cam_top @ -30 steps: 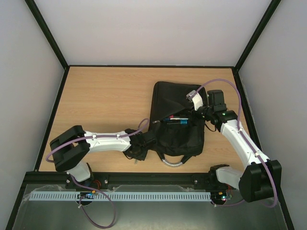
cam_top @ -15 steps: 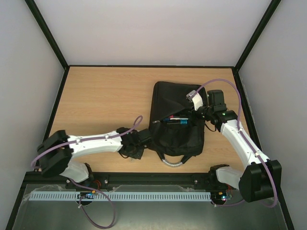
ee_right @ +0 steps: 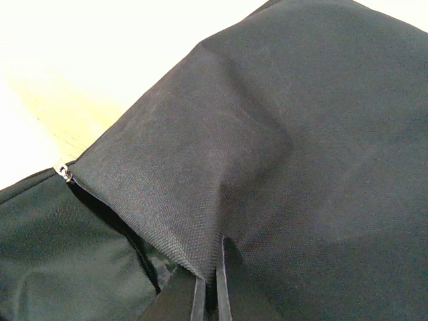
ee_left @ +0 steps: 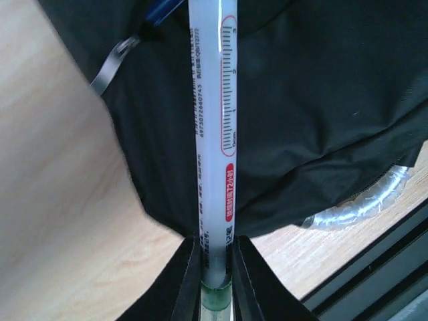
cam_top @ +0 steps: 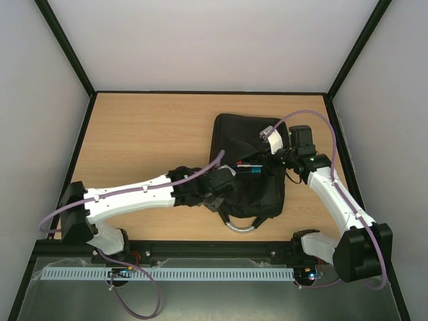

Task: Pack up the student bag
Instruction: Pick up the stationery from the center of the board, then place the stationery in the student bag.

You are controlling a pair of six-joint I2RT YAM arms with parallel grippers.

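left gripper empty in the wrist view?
No, the left gripper is shut on a long white stick with a printed scale, held over the black fabric student bag.

Large black soft fabric backpack (cam_top: 247,190) is lying flat on light wood-grain tabletop (cam_top: 140,140), right of centre, w/ its grey curved handle loop (cam_top: 241,228) pointing at the near edge. L arm (cam_top: 134,194), white w/ black joints, is lying stretched low across the table from near-left. L gripper (cam_top: 222,186) is sitting over the bag's left edge, jaws lost against the black cloth. R arm (cam_top: 334,194) is leaning in from near-right. R gripper (cam_top: 268,148) is touching the bag's upper-right flap, which is standing up in a fold. Slim red, white & blue items (cam_top: 248,167) are showing at the opening. Purple cables (cam_top: 304,113) are looping over both arms.
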